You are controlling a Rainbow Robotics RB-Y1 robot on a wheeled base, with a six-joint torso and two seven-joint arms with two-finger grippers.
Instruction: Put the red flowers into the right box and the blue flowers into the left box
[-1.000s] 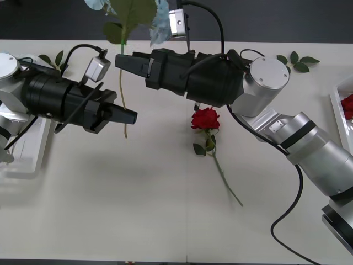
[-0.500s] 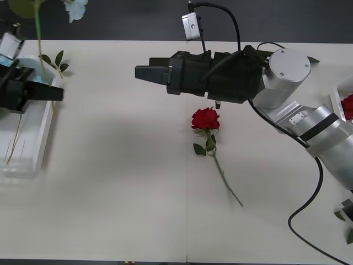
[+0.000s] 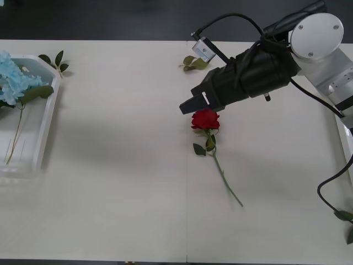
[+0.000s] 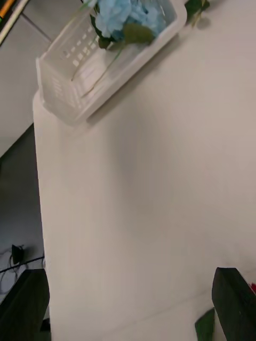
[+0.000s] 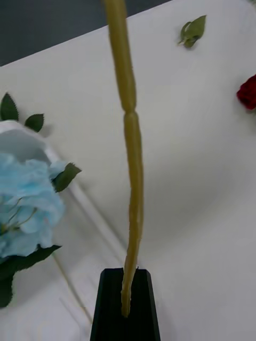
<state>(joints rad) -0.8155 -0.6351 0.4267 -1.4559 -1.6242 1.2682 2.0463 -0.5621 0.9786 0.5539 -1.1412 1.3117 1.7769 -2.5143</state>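
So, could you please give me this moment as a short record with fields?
right arm: right tool open, tips still high above the red rose
left arm: left tool shut on a long stem, near the left box
red rose: lying loose mid-table, not in a box
blue flowers: lying in the left box
other: leaf sprig on the table's far side

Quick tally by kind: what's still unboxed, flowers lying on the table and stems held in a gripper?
Rose on table: 1
Stem in left gripper, bloom out of sight: 1
Total: 2
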